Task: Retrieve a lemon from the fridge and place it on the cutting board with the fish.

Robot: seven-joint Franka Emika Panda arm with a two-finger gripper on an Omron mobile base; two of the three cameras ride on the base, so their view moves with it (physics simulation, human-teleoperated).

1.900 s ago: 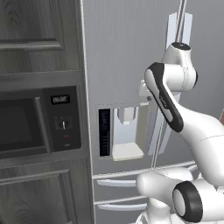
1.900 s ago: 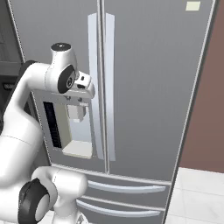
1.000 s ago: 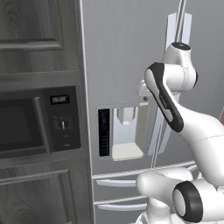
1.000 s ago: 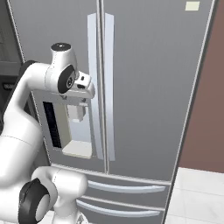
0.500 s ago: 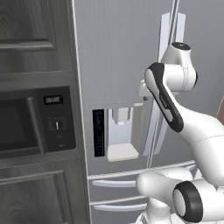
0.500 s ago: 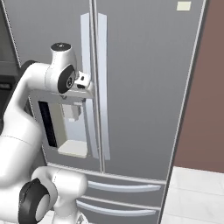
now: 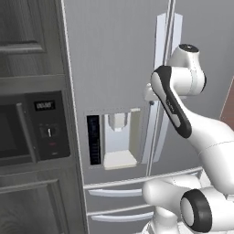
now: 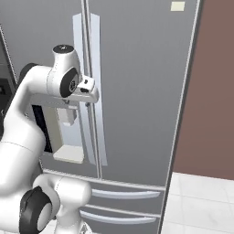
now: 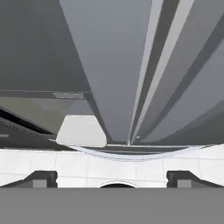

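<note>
Two dark fingers [image 9: 41, 178] stand spread wide apart with nothing between them, the gripper [image 8: 87, 97] held just short of the fridge [image 8: 137, 68] at the seam where its two doors meet. Beyond them the long door handles [image 8: 93, 55] run vertically beside that seam, their long axis upright, so the coming grasp turns on reaching straight ahead. Both doors are closed, and the lemon is presumably somewhere behind them.

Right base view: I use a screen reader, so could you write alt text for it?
A white robot arm reaches up to the closed grey fridge, its gripper at the two long vertical handles where the doors meet. The water dispenser is recessed in the left door, drawers run below, and a brown wall stands to the right.
</note>
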